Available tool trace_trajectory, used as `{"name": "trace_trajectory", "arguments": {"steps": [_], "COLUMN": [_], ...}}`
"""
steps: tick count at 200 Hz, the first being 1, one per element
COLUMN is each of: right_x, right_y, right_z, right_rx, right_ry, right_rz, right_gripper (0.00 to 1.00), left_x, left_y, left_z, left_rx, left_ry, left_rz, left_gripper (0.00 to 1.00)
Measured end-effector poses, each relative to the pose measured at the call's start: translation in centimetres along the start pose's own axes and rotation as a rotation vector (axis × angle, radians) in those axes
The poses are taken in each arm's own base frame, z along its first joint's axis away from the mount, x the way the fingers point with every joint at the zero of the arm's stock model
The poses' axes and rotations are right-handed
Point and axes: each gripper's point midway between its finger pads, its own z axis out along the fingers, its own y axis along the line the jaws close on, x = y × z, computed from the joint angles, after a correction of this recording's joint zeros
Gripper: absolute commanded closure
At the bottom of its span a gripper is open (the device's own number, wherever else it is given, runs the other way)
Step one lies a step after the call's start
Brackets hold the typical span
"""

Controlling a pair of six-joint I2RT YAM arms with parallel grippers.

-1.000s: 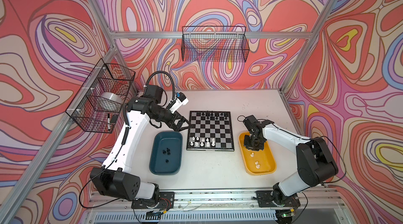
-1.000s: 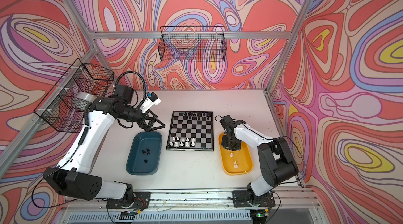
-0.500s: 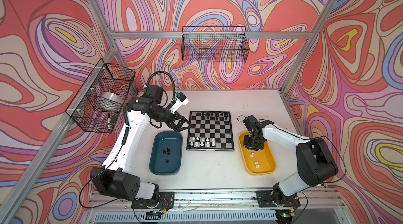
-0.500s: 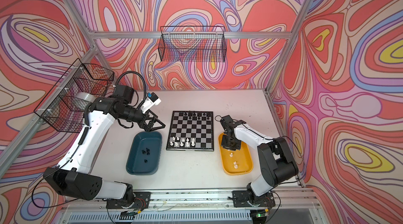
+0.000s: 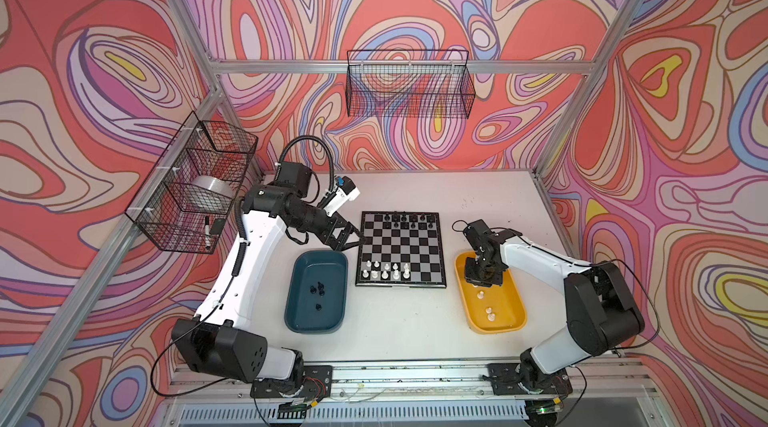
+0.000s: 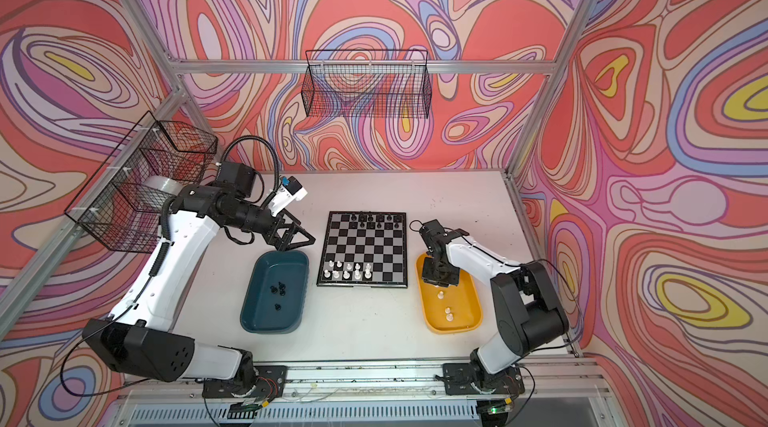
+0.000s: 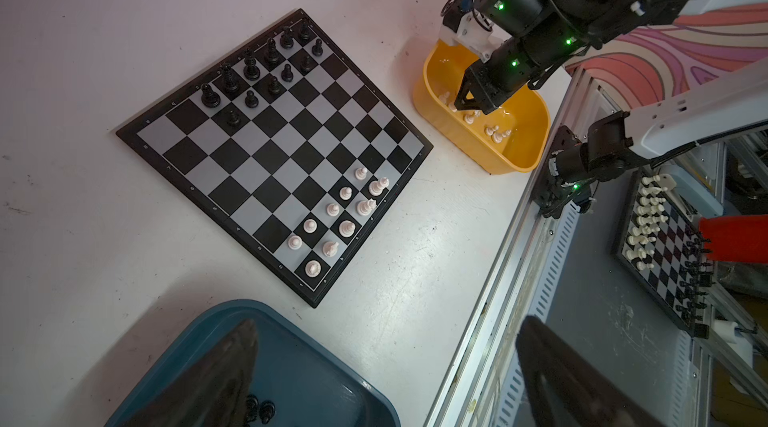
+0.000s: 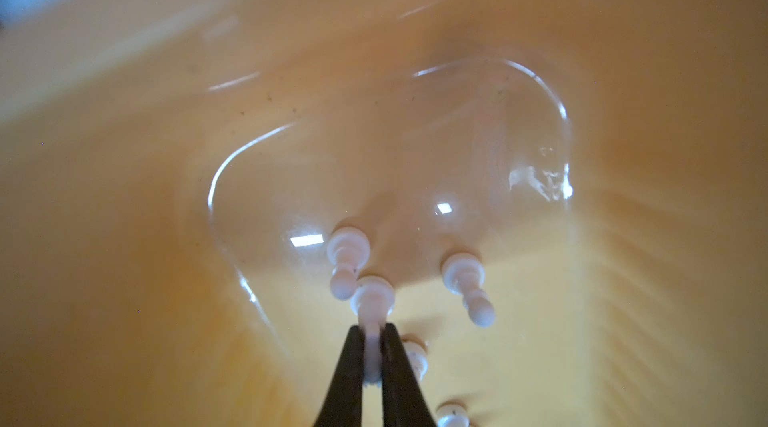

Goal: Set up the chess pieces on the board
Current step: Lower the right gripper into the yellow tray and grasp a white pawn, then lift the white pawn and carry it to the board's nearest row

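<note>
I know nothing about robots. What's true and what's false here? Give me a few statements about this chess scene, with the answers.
1. The right gripper is pinching a white piece inside the yellow tray. True.
2. The left gripper holds a black piece. False: its jaws stand open and empty.
3. The teal tray contains white pieces. False: it contains black pieces.
4. The board has white pieces along its near edge. True.
</note>
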Motion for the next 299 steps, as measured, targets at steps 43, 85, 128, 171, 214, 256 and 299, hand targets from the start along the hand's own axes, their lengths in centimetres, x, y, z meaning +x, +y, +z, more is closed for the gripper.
{"name": "trace_trajectory", "arguments": {"steps": [43,85,128,171,214,256,299], "right_x": [0.3,0.2,-0.7,-1.3,-1.6,-1.5,-0.5], "right_y": [-0.2,-0.1,0.4,1.3,3.2,6.0,8.5], "right_z": [-0.1,-1.2,-3.6,-5.9,-8.5,-11.1,-11.1], "right_rx": [0.009,0.007,-0.022,-0.039,-0.066,-0.111,-0.117], "right_ry": [0.014,0.013,-0.025,-0.048,-0.08,-0.122,-0.106], "right_rz": [-0.011,-0.021,-0.029,-0.047,-0.095,-0.154,-0.217], "right_gripper": [0.93,0.93,0.93,0.93,0.93,0.93,0.93], "left_x": [0.1,0.0,0.1,0.2,0.3,0.6,1.1], "left_y": [0.1,0.2,0.2,0.3,0.6,0.8,1.0], "left_z": [0.0,0.0,0.1,0.2,0.4,0.8,0.9], "left_rx": [-0.007,-0.011,-0.015,-0.02,-0.027,-0.029,-0.038], "left_ry": [0.004,0.004,0.007,0.011,0.014,0.021,0.029], "left_rz": [0.001,0.003,0.006,0.008,0.007,0.001,-0.007], "left_gripper": [0.03,0.03,0.03,0.03,0.03,0.03,0.03]}}
